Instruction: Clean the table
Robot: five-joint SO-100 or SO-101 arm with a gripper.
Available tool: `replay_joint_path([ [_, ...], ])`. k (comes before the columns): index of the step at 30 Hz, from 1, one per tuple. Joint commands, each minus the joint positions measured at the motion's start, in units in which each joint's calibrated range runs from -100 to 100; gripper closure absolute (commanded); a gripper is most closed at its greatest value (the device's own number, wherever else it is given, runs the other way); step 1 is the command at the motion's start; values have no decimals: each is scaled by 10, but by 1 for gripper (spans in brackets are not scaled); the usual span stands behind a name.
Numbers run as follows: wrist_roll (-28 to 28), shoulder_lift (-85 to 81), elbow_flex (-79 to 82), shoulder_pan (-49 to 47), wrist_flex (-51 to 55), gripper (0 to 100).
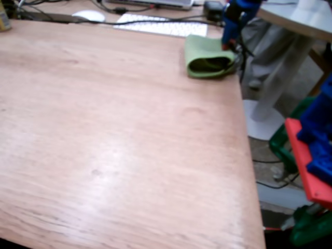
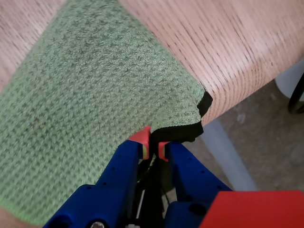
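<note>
The light-brown wooden table (image 1: 114, 135) fills the fixed view. A green cloth (image 1: 207, 57) lies folded at its far right edge. In the wrist view the cloth (image 2: 95, 104) is a green waffle weave with a black hem and fills much of the picture. My blue gripper (image 2: 153, 145) with red fingertips is shut on the cloth's black-edged corner near the table's rounded edge. In the fixed view the blue arm (image 1: 234, 23) stands over the cloth's right end; the fingertips are hidden there.
A white keyboard (image 1: 161, 25), a white mouse (image 1: 88, 15) and cables lie along the table's far edge. A pale round table (image 1: 295, 18) on a white pedestal stands to the right. Blue, red and green parts (image 1: 311, 166) sit off the right edge.
</note>
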Motion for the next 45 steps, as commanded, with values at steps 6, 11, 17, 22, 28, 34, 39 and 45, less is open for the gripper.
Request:
replay_joint_path([
  [6, -6, -370, 36, -430, 82, 100],
  [11, -56, -550, 257, -735, 85, 100],
  [17, -92, -673, 590, -890, 76, 100],
  [22, -93, -669, 719, -890, -128, 100],
  [28, -105, -656, 889, -897, -226, 100],
  [34, -138, -589, 907, -963, -285, 100],
  [39, -148, -589, 907, -1056, -285, 100],
  [45, -149, -574, 835, -1053, -285, 100],
])
